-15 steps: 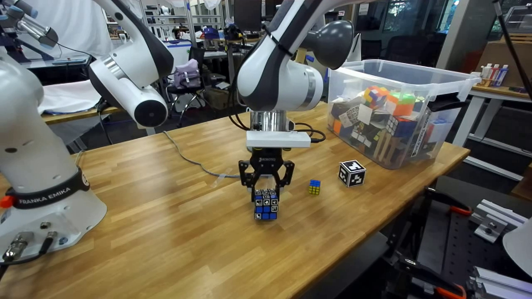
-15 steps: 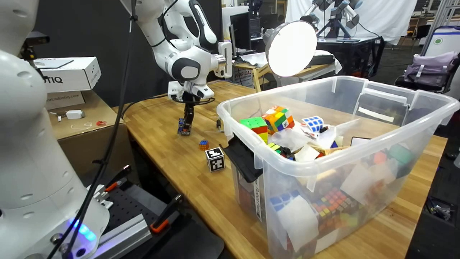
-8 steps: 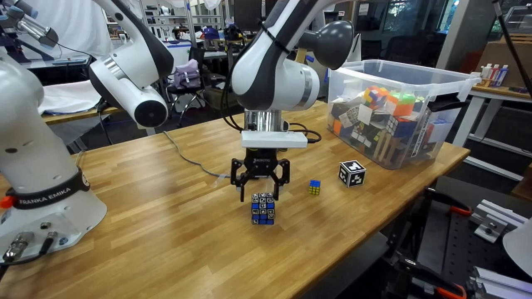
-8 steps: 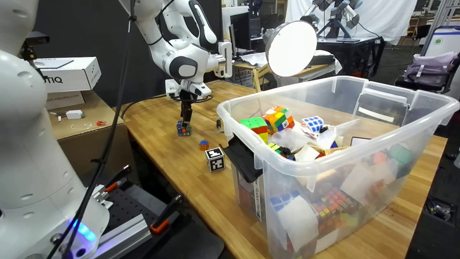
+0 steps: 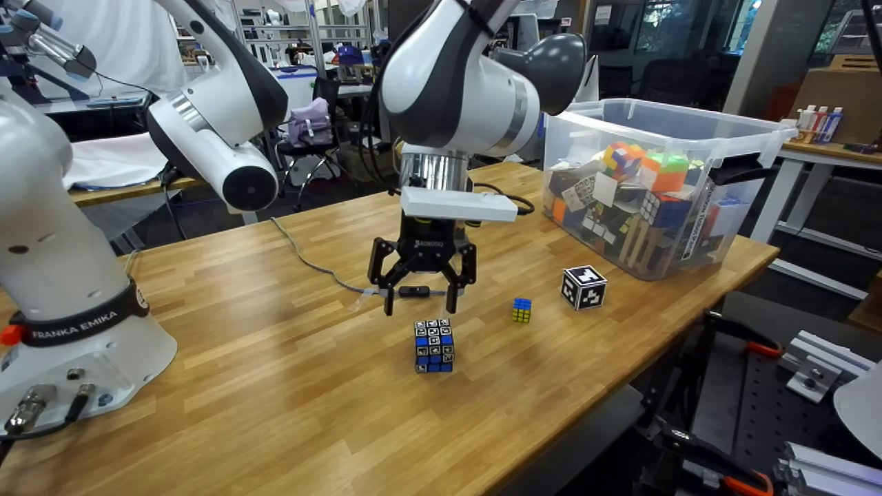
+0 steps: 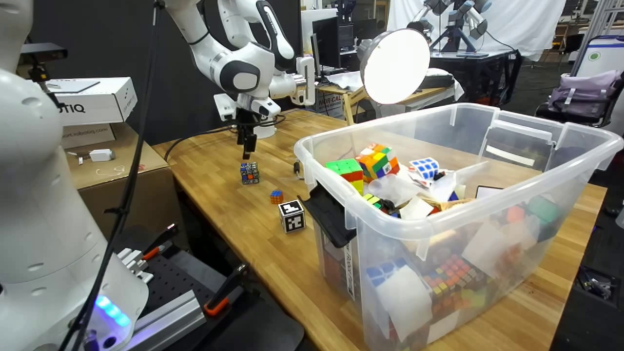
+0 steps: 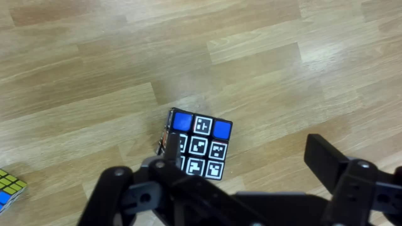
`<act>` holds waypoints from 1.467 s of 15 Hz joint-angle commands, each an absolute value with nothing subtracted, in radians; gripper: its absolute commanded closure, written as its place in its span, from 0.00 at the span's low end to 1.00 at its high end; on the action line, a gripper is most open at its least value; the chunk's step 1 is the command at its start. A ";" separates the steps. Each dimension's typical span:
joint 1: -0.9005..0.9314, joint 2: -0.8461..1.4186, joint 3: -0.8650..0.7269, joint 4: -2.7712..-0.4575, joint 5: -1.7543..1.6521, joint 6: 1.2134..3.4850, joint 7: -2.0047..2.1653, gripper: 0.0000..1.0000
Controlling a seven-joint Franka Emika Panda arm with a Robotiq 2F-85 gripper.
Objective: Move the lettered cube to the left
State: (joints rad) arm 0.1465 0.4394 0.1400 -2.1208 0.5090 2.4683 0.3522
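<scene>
Gripper (image 5: 420, 307) released, its fingers (image 5: 451, 300) spread wide, up off the table (image 5: 275, 399) and apart from the lettered cube (image 5: 434, 346). Lettered cube sits flat on the table, faces mixing blue squares with pale-framed tags. Bearings from that cube in an exterior view: gripper between 11 and 12 o'clock; tiny cube (image 5: 521, 311) near, a little past 2; black-and-white cube (image 5: 584, 288) farther out on much the same line; cable (image 5: 309, 264) trailing toward 10, its inline switch (image 5: 414, 292) seen between the fingers. In an exterior view the see-through bin (image 6: 512, 197) lies between 3 and 4 o'clock of that cube, tiny cube and black-and-white cube between 4 and 5, lit lamp (image 6: 396, 66) about 2. Wrist view: one finger hides part of the lettered cube's 8 o'clock side, the opposite finger stands well apart at 3; tiny cube at the frame edge, between 8 and 9.
</scene>
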 commanded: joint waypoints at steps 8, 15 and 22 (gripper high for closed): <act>0.059 -0.074 0.119 -2.577 0.563 2.347 0.063 0.00; 0.017 -0.412 -0.054 -2.777 0.482 2.070 -0.071 0.00; 0.015 -0.441 -0.076 -2.788 0.483 2.048 -0.065 0.00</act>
